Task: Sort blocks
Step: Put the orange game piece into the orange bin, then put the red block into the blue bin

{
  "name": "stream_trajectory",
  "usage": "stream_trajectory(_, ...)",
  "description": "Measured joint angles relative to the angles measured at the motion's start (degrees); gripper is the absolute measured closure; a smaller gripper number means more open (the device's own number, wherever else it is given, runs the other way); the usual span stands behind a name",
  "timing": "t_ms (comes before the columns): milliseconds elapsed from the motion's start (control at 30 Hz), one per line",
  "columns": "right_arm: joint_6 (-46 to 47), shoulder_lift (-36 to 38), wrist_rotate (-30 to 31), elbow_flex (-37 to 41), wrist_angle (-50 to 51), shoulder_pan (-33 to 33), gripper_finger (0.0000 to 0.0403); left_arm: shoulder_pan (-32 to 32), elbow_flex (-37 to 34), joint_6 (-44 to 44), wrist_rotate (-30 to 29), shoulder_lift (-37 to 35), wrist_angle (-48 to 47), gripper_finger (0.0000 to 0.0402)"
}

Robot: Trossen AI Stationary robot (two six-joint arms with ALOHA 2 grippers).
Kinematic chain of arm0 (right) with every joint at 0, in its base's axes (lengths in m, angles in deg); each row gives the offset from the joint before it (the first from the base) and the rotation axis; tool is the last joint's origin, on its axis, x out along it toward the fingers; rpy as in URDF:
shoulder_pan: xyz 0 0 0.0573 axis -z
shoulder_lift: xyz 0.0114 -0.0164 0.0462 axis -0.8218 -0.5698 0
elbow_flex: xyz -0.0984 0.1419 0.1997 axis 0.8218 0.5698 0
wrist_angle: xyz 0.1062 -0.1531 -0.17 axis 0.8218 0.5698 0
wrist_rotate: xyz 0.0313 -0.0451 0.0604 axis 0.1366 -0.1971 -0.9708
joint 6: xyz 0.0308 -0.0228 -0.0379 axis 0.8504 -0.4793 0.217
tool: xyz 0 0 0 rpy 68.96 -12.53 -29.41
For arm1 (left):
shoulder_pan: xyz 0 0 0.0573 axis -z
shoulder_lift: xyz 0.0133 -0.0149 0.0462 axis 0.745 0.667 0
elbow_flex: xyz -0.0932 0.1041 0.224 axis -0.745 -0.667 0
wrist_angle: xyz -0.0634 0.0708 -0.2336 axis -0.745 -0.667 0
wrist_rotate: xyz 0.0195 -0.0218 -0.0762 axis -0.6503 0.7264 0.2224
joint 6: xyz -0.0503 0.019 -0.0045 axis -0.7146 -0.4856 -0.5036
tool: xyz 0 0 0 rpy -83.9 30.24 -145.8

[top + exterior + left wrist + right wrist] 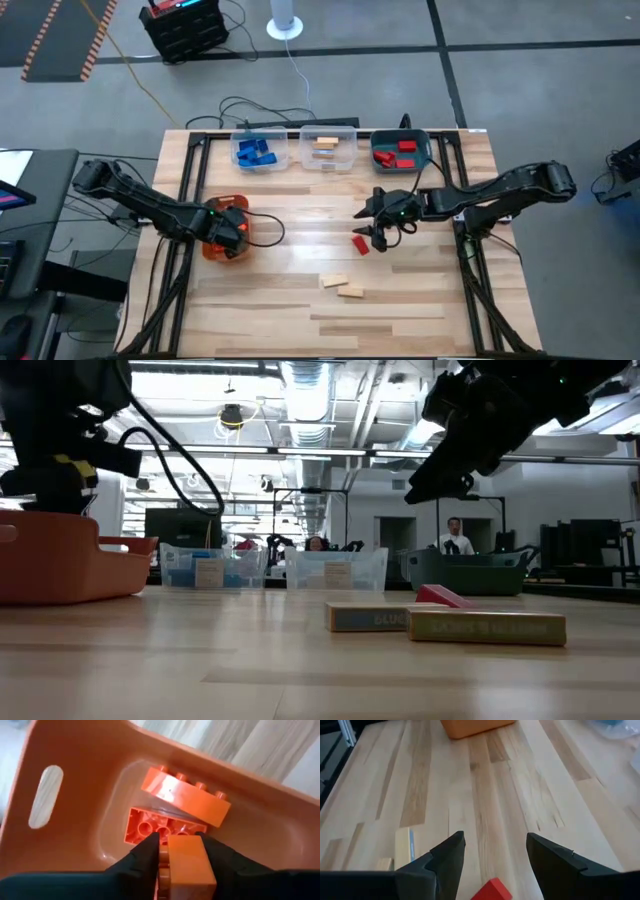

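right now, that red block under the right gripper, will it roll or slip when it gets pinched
Probably not roll: the red block looks flat-sided and lies alone on the wooden table. It looks rigid, so the open right gripper should pinch it without bending. Its smooth sides could slip if caught off-centre.

Robotics lab, exposed ceiling ducts, cables

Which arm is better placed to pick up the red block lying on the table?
The right. Its open right gripper hovers just above the red block, while the left gripper is busy holding an orange block over the orange bin.
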Motion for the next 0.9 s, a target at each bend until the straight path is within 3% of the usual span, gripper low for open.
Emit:
stream_trajectory(300,4.92,-1.60,1.27,0.00,4.64,-2.43,0.0158,0.00,4.34,-0.86,-0.01,-0.32,-6.74,0.0217)
stream_trajectory(367,8.09,-3.49,5.17,0.00,5.06,-4.69,0.0158,0.00,5.61,-0.92,-1.38,-0.30,-7.69,0.0209)
stream_trajectory(567,17.51,-13.24,25.93,-0.76,5.30,-14.84,0.0158,-0.04,7.40,-2.25,-8.52,-0.32,-4.90,0.0203)
stream_trajectory(900,24.76,-21.68,29.42,-2.27,3.12,-16.26,0.0158,-0.96,7.96,-5.42,-9.74,-0.32,-3.90,0.0202)
